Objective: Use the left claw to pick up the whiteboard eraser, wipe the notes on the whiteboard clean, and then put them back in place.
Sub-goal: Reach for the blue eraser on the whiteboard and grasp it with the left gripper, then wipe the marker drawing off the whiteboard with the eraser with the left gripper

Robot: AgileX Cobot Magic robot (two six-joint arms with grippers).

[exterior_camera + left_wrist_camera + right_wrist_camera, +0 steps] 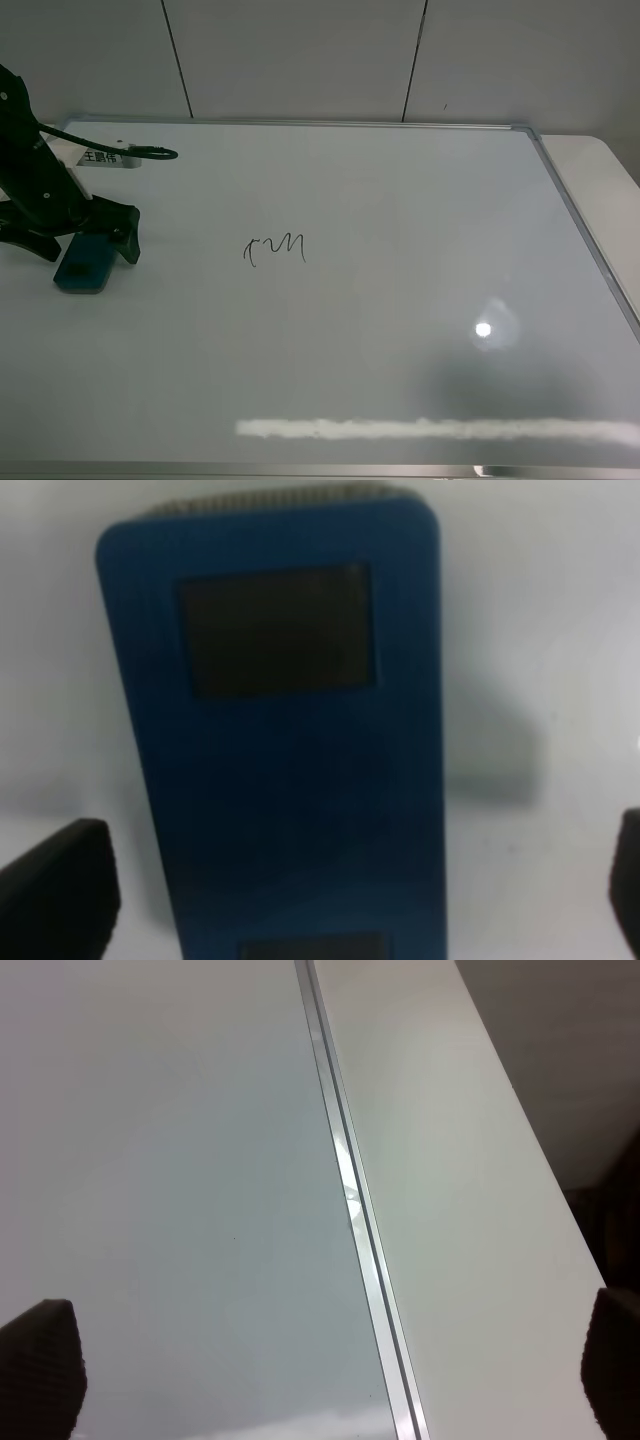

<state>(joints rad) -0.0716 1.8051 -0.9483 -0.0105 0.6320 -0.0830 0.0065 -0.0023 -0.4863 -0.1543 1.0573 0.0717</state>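
The teal-blue whiteboard eraser (82, 268) lies flat at the left side of the whiteboard (400, 200). My left claw (87, 250) hangs low over it, open, with one black finger on each side. In the left wrist view the eraser (280, 760) fills the middle, and the fingertips (55, 890) stand wide apart, clear of its sides. The notes (274, 250) are a small black scribble to the right of the eraser. My right gripper (328, 1370) is open and empty above the board's silver frame (350, 1190); it is out of the high view.
A white labelled box (100, 157) and a black cable (150, 152) sit on the left arm, over the board's far left. A white table (610, 170) runs along the board's right edge. A grey panelled wall stands behind.
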